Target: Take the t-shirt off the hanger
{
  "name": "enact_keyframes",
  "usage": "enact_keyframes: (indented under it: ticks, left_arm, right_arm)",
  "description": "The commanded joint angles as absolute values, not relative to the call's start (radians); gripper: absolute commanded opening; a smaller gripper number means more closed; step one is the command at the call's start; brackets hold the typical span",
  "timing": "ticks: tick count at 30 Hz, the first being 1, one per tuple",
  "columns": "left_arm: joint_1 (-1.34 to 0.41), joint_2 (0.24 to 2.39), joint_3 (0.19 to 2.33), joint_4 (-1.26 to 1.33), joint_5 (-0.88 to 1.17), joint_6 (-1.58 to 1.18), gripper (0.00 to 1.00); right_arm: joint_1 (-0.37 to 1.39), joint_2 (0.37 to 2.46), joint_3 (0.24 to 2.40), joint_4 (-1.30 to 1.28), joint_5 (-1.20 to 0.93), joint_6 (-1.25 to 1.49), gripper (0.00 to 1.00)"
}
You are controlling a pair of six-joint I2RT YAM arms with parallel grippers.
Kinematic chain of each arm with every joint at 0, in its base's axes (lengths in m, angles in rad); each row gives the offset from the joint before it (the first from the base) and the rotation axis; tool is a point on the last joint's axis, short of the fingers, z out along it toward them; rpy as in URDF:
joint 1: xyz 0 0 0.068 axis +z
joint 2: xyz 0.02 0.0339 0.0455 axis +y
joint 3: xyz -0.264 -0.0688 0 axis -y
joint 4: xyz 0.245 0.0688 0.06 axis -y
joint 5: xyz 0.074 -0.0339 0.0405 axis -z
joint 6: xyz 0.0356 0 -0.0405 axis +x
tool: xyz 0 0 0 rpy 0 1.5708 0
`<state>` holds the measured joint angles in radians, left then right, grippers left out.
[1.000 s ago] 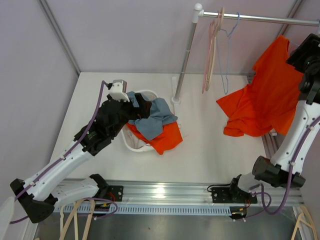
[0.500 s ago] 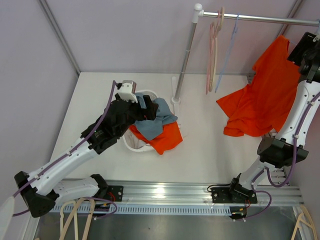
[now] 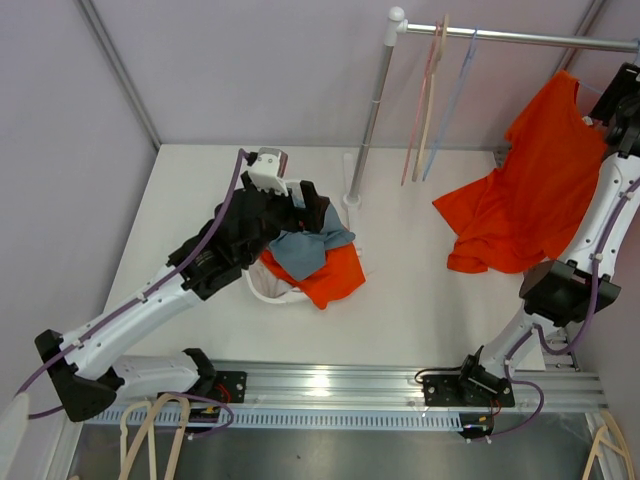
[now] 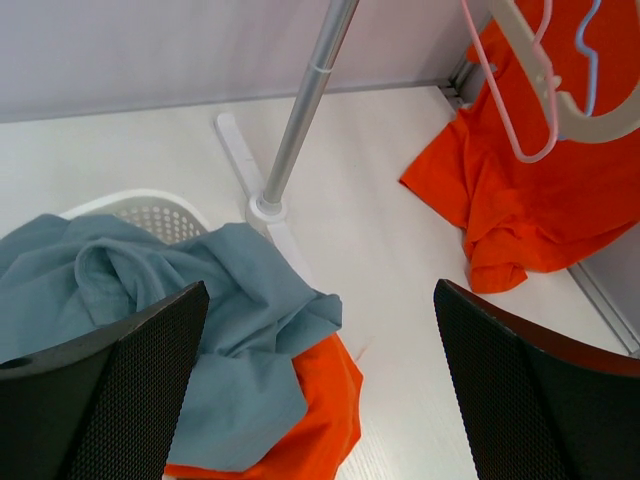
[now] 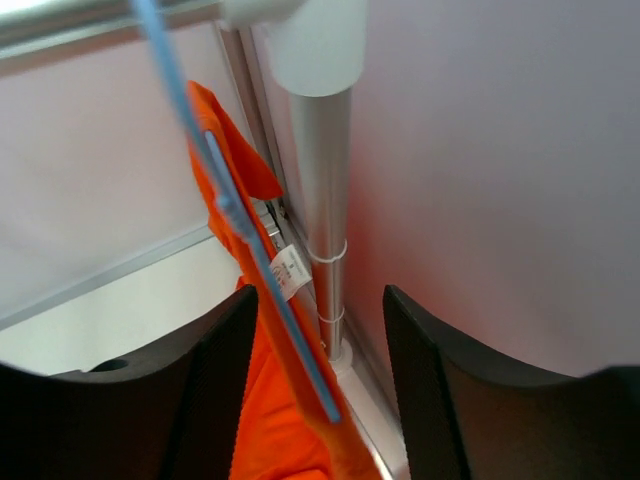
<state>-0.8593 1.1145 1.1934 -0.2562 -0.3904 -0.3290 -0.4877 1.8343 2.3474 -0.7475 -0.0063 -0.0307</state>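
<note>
The orange t-shirt (image 3: 530, 190) hangs from the rail at the far right, its lower part bunched on the table; it also shows in the left wrist view (image 4: 520, 200). In the right wrist view the t-shirt (image 5: 262, 420) is draped over a blue hanger (image 5: 240, 230) whose arm runs between my fingers, close to the left one. My right gripper (image 5: 320, 295) is open around the hanger, with a gap on its right side; from above it (image 3: 615, 105) sits at the shirt's upper edge. My left gripper (image 3: 310, 205) hovers wide open (image 4: 320, 290) above the basket, holding nothing.
A white basket (image 3: 262, 288) holds a grey-blue garment (image 3: 305, 245) and an orange one (image 3: 330, 280). Empty hangers (image 3: 425, 100) dangle from the rail (image 3: 520, 37). The rack's left pole (image 3: 370, 110) stands to the right of the basket. Its right pole (image 5: 320, 170) is just behind the hanger.
My left arm has swung right and back over the basket. My right gripper has come down slightly and its jaws have narrowed a little. The empty hangers are swinging.
</note>
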Motion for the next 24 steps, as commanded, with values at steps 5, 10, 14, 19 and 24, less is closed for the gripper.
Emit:
enact_keyframes:
  ticks: [5,10,14,19,24]
  left_arm:
    - [-0.868,1.132,1.253,-0.226,-0.407,-0.273,1.0]
    - [-0.87,1.14,1.252,-0.229,-0.408,-0.278,0.99]
    - [-0.874,1.137,1.25,-0.23,-0.41,-0.279,0.99]
    - [-0.88,1.135,1.244,-0.239,-0.414,-0.281,1.0]
    - [-0.882,1.126,1.239,-0.244,-0.417,-0.279,1.0]
  right_arm:
    - [-0.506,1.898,2.375,-0.627,-0.156,-0.051,0.51]
    - [-0.505,1.904,2.378,-0.606,-0.204,-0.041,0.5]
    - [-0.503,1.888,2.372,-0.586,-0.219,-0.038,0.43]
    - [-0.502,1.873,2.347,-0.539,-0.248,-0.029,0.07]
    - [-0.492,1.87,2.313,-0.497,-0.244,-0.025,0.0]
